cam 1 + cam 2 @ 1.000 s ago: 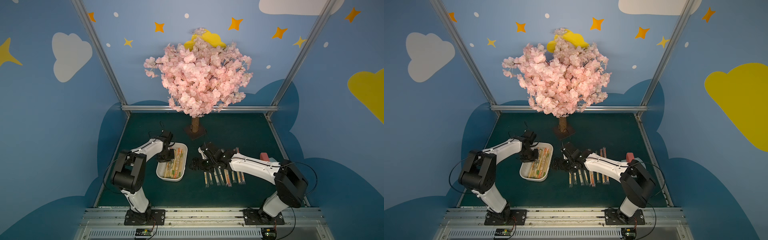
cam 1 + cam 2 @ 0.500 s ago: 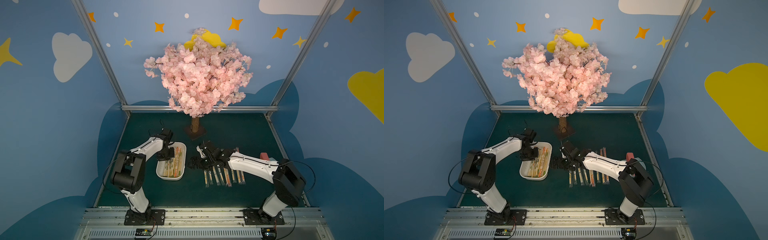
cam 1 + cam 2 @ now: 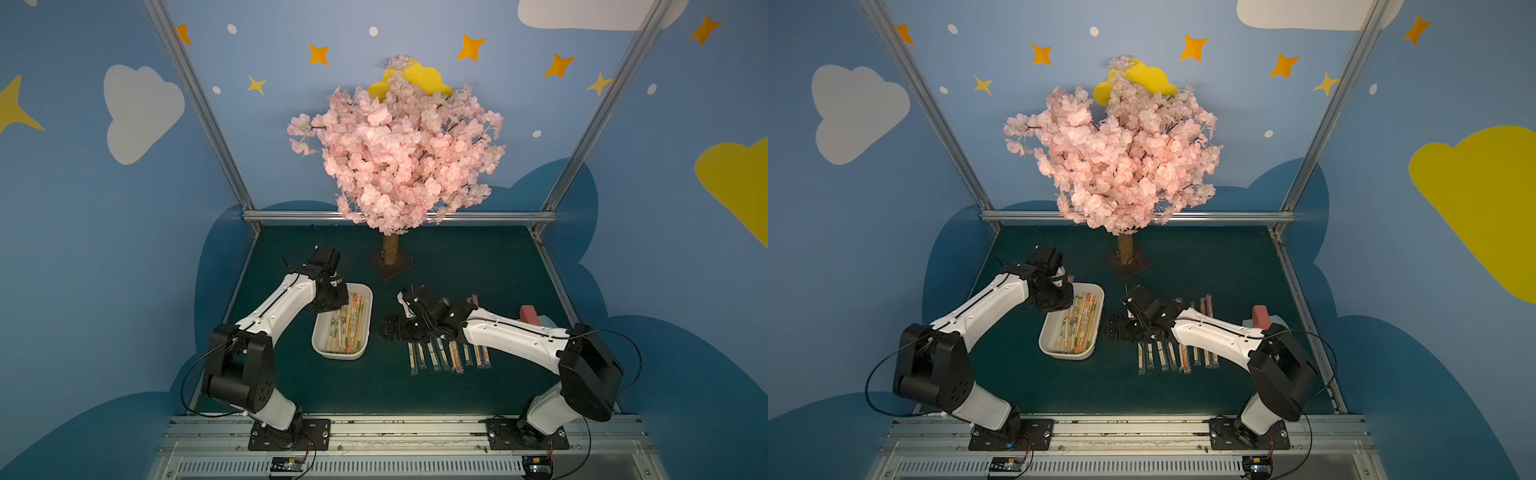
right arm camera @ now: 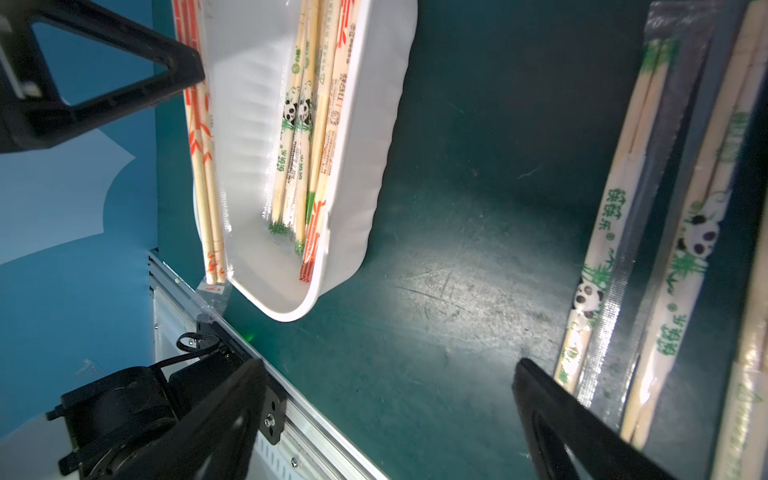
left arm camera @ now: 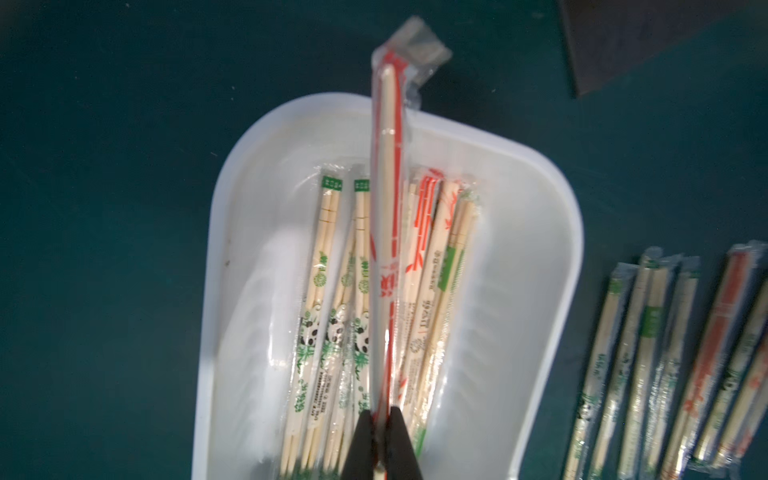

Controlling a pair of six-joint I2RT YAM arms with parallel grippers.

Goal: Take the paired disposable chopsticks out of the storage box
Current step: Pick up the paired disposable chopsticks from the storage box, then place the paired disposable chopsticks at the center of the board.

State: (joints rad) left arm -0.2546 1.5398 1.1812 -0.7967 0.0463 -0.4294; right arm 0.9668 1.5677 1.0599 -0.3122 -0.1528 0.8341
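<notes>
Just pinched in left gripper (image 5: 381, 415): one orange chopstick pair (image 5: 386, 187).
Ready to leave storage box (image 5: 540, 232); right gripper (image 4: 386, 365) wide, empty.

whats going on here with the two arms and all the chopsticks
The left pincer is shut on one orange-printed chopstick pair, held raised over the white storage box with its far end past the rim. Many sleeved pairs lie in the box. A row of sleeved pairs lies on the green mat beside it. The right pincer is open and empty, over the mat between the box and that row.
</notes>
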